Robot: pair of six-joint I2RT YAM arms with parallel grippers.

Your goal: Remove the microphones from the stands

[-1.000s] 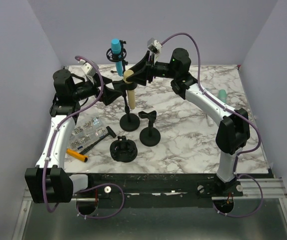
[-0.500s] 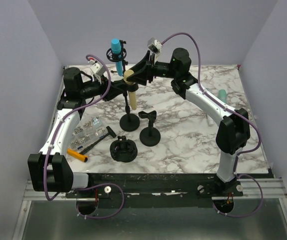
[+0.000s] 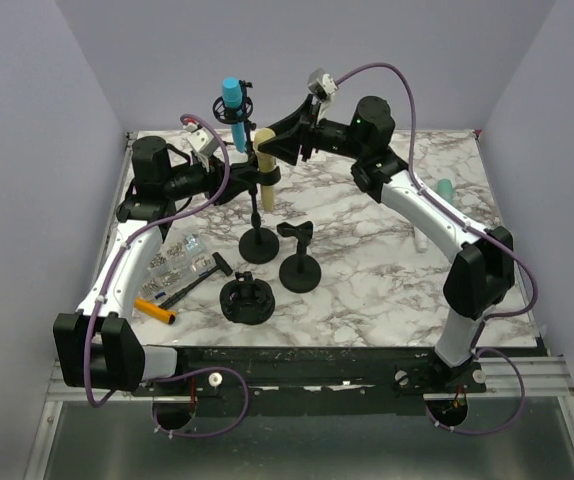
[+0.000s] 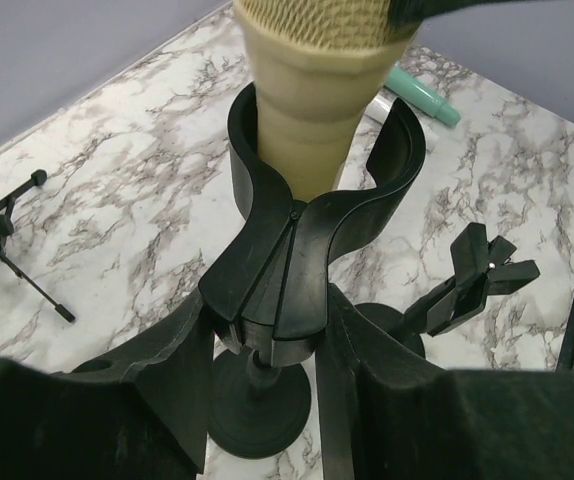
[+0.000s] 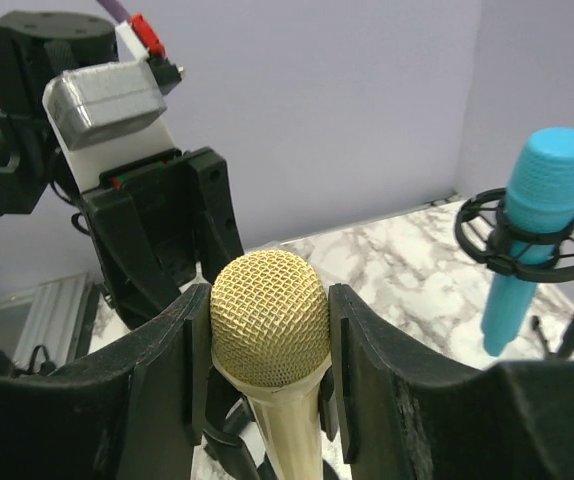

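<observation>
**Mic being drawn up out of clip, both grippers on**

The cream microphone (image 3: 265, 160) stands near upright at the back-centre of the table (image 3: 367, 285). Its long axis is approx. vertical: mesh head up, body tapering down. In the left wrist view the narrow end drops through the black U-shaped clip (image 4: 312, 225) at the top of the stand (image 4: 262, 410), so the mic is still partly in the clip w/ the head well above it.

The right gripper (image 5: 270, 300) comes in from the right at head height. Its fingers (image 5: 172, 380) press on either side of the mesh ball, clamped on it.

The left gripper (image 4: 267, 325) is lower, below the clip's fork. Its fingers (image 4: 162, 370) are closed against both sides of the clip's neck, gripping the stand.

Just behind and left, a blue microphone (image 3: 232, 100) stands upright in its own mount. A second stand (image 3: 299, 268) w/ a clamp on top is just right of the first stand's base.
</observation>
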